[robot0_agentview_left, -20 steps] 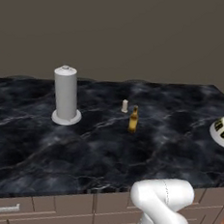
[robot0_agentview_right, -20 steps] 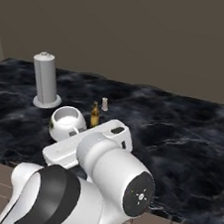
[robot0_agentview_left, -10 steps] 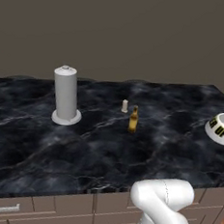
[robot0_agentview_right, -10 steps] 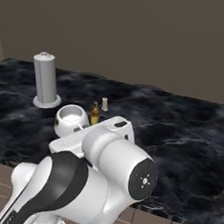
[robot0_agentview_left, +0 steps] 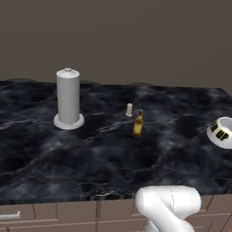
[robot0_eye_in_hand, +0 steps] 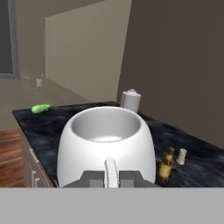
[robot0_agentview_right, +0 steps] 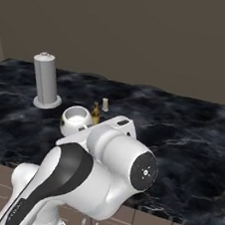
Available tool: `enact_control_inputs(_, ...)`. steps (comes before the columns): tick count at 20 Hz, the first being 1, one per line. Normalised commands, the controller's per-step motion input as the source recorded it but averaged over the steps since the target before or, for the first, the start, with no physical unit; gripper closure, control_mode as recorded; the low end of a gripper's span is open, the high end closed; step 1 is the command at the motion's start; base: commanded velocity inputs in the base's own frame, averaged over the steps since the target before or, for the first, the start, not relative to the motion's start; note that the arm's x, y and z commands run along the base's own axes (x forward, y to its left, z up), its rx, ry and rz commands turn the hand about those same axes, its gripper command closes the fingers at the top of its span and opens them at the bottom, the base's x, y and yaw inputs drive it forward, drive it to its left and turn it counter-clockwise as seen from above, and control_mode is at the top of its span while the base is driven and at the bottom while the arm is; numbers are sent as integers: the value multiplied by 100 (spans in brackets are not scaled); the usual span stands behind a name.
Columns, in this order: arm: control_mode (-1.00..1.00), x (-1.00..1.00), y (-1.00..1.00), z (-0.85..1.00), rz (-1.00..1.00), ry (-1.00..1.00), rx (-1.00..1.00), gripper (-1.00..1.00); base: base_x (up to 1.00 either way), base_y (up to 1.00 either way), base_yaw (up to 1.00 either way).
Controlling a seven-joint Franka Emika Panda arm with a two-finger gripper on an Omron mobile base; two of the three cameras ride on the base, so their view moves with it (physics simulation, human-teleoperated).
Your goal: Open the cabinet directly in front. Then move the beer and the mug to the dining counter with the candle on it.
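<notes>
On the bench: tall cylinder on a round base at left, candle right of it, beer just in front-right of the candle, apart from it. Mug sits well right of the beer at the bench's right end, tilted, its handle between the tool's fingers. In the hand view a small object lies on the bench's far corner, left of the mug.

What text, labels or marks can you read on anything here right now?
No readable text in any view.
mug: dark blocky mark on its side, no letters legible.
beer: yellowish label, too small to read.
candle and grey cylinder: plain, no markings.
</notes>
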Motion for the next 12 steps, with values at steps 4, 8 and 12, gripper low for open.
enact_control_inputs(4,-100,33,0,-17,-3,0,-5,100,0,0,0)
enact_control_inputs(8,-100,33,0,-14,-3,0,-4,100,0,0,0)
enact_control_inputs(12,-100,32,0,-10,-1,0,-1,100,0,0,0)
